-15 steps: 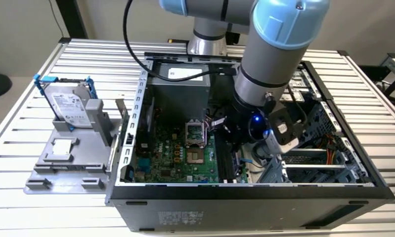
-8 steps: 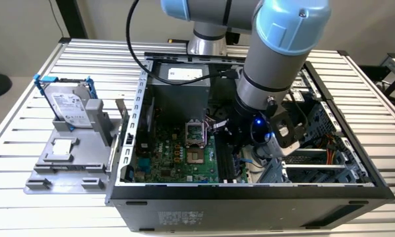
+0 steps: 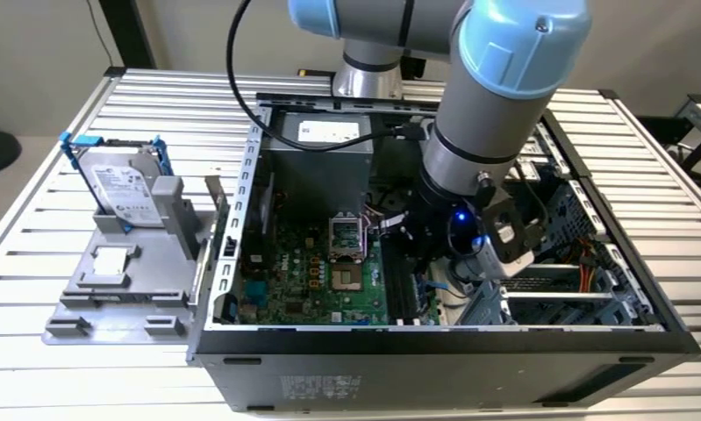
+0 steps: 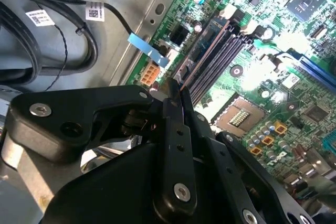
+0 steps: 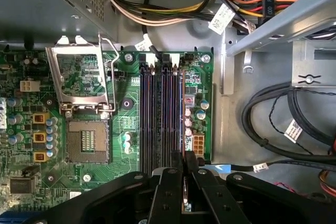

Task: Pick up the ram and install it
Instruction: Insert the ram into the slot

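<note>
We see the gripper (image 5: 183, 160) with its two black fingers (image 5: 169, 192) drawn almost together, pinching a thin board seen edge-on. This is the ram (image 5: 184, 191), and much of its length shows beyond the pads. The ram reaches along most of the length of the memory slots (image 5: 160, 114), running the same way as they do and roughly in line with the outermost slot. We cannot tell whether its lower edge touches that slot. The four long slots lie side by side, and we cannot make out a stick seated in any of them.

Just beside the slots, on the gripper's side, sits a small orange connector (image 5: 198, 142). On the slots' other side lies the CPU socket (image 5: 88, 140) with its metal load frame (image 5: 79, 82) swung open. Past the slots' far end, bundled cables (image 5: 173, 17) cross the case floor.

In the exterior view the arm (image 3: 490, 123) reaches down into the open computer case (image 3: 444, 338), right over the slots — its wrist hides only part of them. Well apart from the slots, outside the case, a hard drive in a blue frame (image 3: 122, 189) stands upright on a grey fixture (image 3: 116, 303) that rests on the slatted table (image 3: 23, 289).
</note>
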Controlling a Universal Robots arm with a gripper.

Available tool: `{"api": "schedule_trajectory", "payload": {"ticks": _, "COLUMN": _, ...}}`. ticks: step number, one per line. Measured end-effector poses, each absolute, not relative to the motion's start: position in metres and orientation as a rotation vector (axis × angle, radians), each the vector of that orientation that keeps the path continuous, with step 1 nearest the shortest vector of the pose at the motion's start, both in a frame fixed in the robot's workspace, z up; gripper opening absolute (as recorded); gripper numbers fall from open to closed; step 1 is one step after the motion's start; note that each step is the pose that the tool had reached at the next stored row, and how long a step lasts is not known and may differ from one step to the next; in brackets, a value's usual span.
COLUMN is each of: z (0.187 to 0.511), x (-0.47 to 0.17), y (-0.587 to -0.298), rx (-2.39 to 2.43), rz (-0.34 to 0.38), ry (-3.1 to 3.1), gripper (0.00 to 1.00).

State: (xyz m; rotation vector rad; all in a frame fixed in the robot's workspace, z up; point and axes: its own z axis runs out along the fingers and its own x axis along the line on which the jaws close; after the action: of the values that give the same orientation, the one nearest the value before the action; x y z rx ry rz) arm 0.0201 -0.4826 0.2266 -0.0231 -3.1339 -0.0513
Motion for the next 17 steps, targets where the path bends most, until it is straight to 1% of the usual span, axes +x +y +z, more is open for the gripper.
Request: {"api": "schedule_trajectory", "payload": {"ticks": 17, "z": 0.2217, "x": 0.0141, "y": -0.4810, "rx": -0.025, "rz": -0.051, "ry": -3.134, "gripper": 0.00}}
